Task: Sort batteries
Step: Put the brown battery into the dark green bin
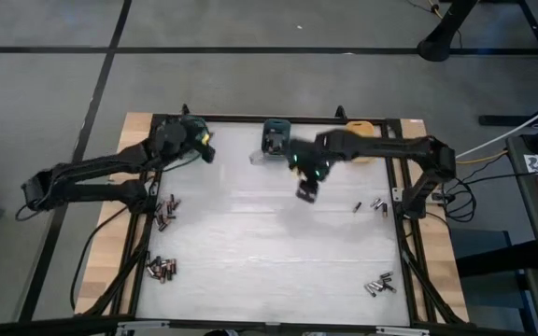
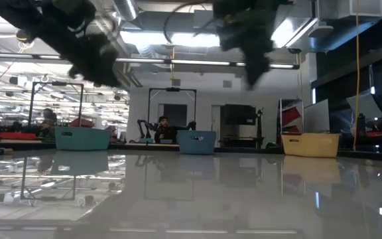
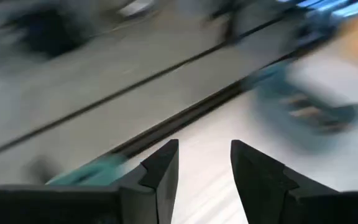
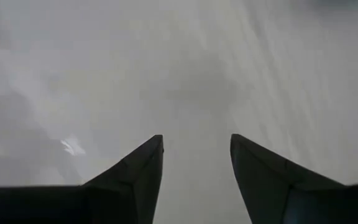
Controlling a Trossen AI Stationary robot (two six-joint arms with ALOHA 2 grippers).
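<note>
Three bins along the far edge of the table [image 1: 269, 271]: teal bin [image 2: 81, 138] at the far left corner, mostly under the left arm in the high view; blue bin [image 1: 276, 133] at the middle; orange bin [image 1: 362, 128] right of it, partly covered by the right arm. Dark shapes show inside the blue bin; cannot tell what they are. Contents of teal and orange bins not visible.

Batteries lie in loose groups on the white tabletop: one cluster at the left edge [image 1: 164, 212], another at the near left [image 1: 160, 270], a few at the right edge [image 1: 377, 204] with one lone cell [image 1: 357, 207] just beside them, and a group at the near right [image 1: 379, 283].

Left gripper [image 1: 204, 145] sits at the far left corner over the teal bin; fingers [image 3: 161, 168] spread with a clear gap, nothing between them. Right gripper [image 1: 306, 191] hangs above the table centre, near the blue bin; fingers [image 4: 143, 163] apart, empty, only bare tabletop beneath.

Both arms raised off the surface in the low view. Person [image 2: 161, 126] seated in the room beyond the table.
</note>
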